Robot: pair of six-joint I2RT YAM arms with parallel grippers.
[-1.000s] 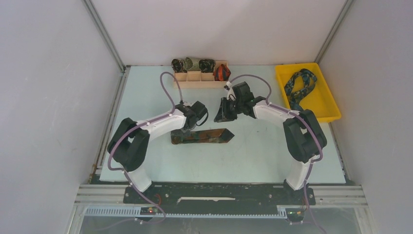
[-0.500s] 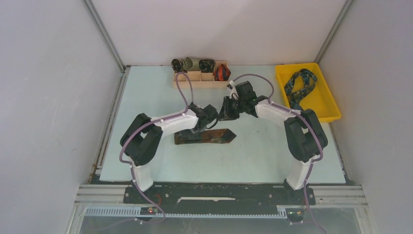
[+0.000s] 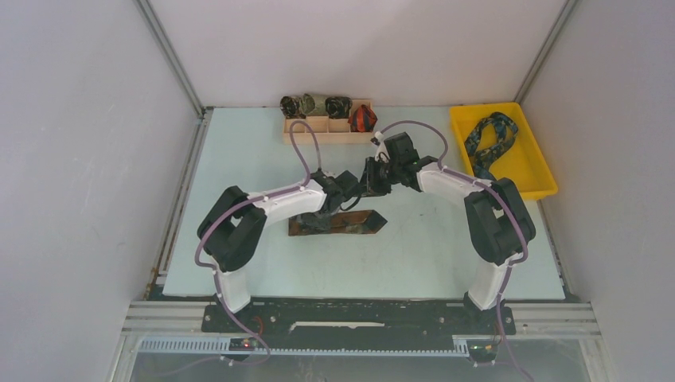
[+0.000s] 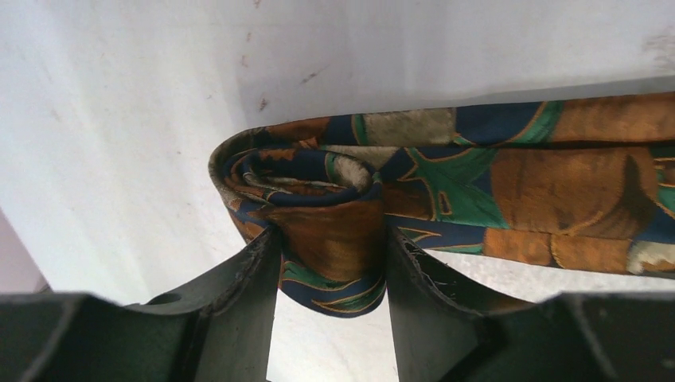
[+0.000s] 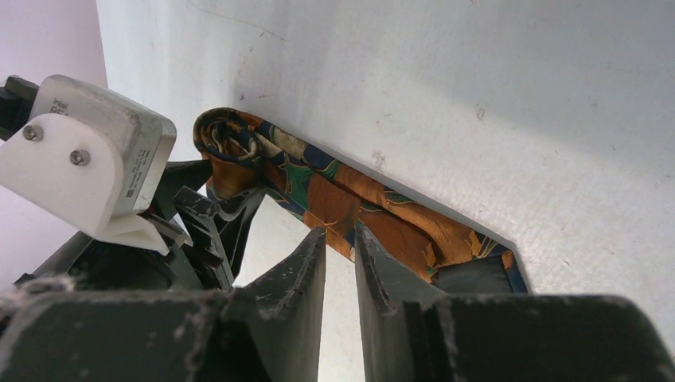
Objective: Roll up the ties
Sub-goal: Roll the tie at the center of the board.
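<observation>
1. Change: in the top view the left gripper has travelled right toward frame centre. The flat run of the brown-orange-green tie, lying mid-table, is shorter. Judgement: rolling is advancing, with more turns needed.
2. Left gripper: opening around the tie's rolled end.
3. Right gripper: fingers nearly together in the air, clear of the tie; they do not pinch it.
4. Markings: small print on the white camera housing, unreadable.
</observation>
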